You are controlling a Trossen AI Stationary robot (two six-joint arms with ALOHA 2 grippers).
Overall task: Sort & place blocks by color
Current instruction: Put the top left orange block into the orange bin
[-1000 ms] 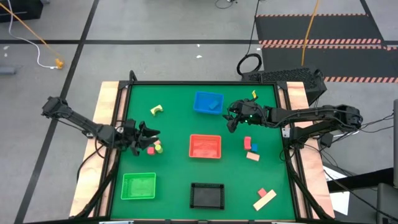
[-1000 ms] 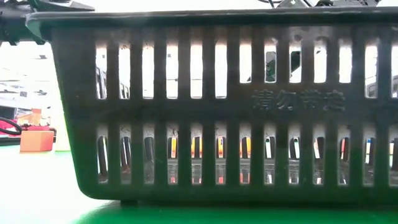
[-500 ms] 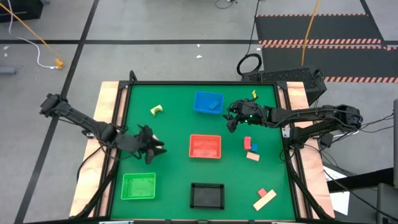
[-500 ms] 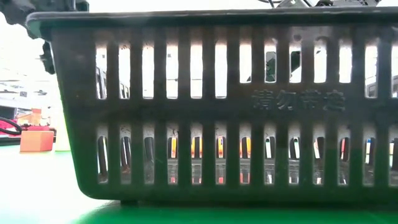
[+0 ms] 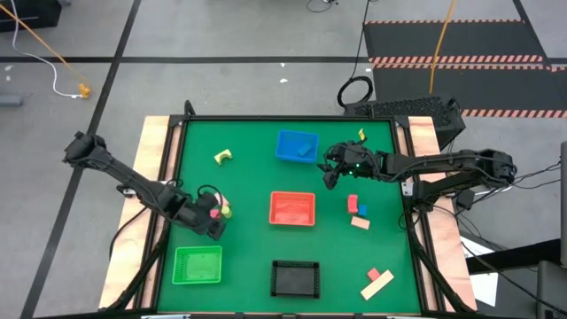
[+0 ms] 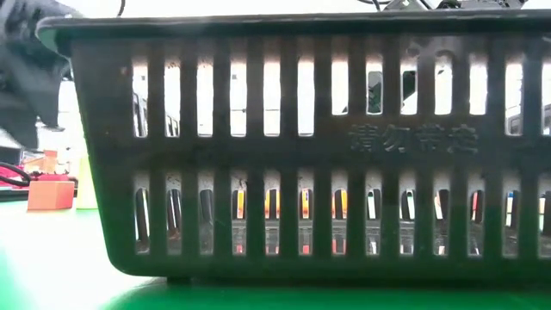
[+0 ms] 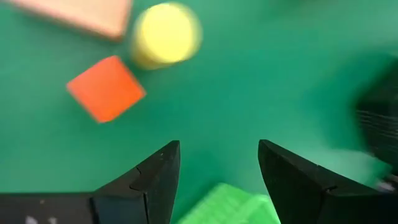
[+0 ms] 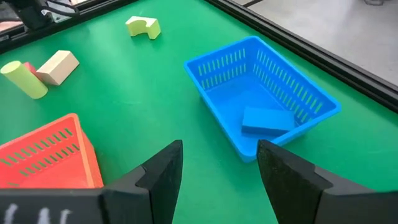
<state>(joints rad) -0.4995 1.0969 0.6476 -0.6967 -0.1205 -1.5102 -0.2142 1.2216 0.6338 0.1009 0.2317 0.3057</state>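
Green-topped table (image 5: pixel 248 177) carrying four slotted bins and scattered blocks, seen from above. Black bin (image 5: pixel 294 278) near the front edge at centre, filling almost all of the low view (image 6: pixel 293 146). Green bin (image 5: pixel 198 265) toward the front left corner; its rim just ahead of the left fingers in the left wrist view (image 7: pixel 227 202). Red bin (image 5: pixel 291 208) at the table's centre. Blue bin (image 5: pixel 296 146) near the rear edge, holding one flat blue block (image 8: pixel 267 119) on its floor.

Left gripper (image 5: pixel 211 217) low over the table's left side, between the green bin and a small cluster of blocks; fingers (image 7: pixel 158 174) spread apart, nothing between them. Right gripper (image 5: pixel 330 174) hanging just right of the blue bin, fingers (image 8: pixel 161 171) likewise spread and empty.

Cluster beside the left gripper: yellow cylinder (image 7: pixel 165 34), red cube (image 7: pixel 106 87) and tan block (image 7: pixel 81 15), the three close together, possibly touching, though motion blur leaves this uncertain. Yellow arch (image 5: pixel 223 157) alone toward the rear left, well apart from the cluster.

Right-side group, between the red bin and the right edge: pink-red block (image 5: pixel 353 203), small blue block (image 5: pixel 362 211) and tan block (image 5: pixel 360 222), set close together. Toward the front right corner: long tan bar (image 5: pixel 377 284) lying aslant, with a small red block (image 5: pixel 375 274) just beside it. Small yellow piece (image 5: pixel 361 135) at the rear edge, near the right arm; shape not discernible.
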